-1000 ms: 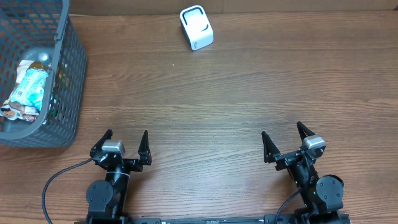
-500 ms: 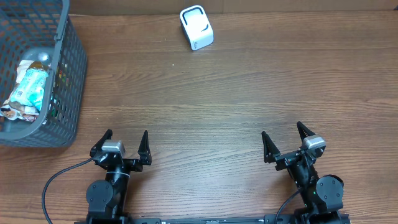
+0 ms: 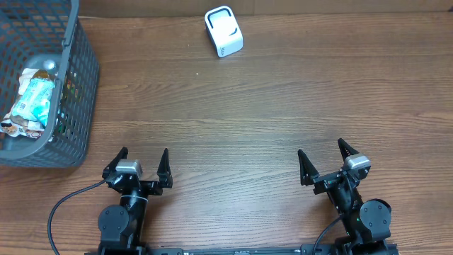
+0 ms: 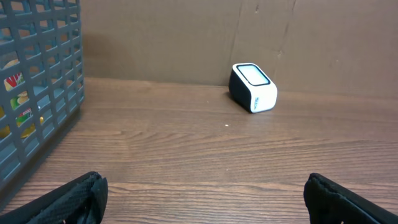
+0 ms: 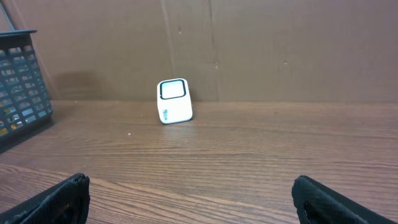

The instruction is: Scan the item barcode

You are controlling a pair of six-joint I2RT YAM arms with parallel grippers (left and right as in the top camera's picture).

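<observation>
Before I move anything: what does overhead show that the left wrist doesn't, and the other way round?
Only overhead: the right claw, open, the black cable, and a top-down look at the packets in the basket. Only left wrist: the blue print on the side of the scanner. Both: scanner, basket, wooden table and the open left claw.

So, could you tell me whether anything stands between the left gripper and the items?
Yes: the items lie inside the basket, whose mesh wall stands between them and the open left gripper; the basket's top is open. Nothing visible stands between basket and scanner.
</observation>
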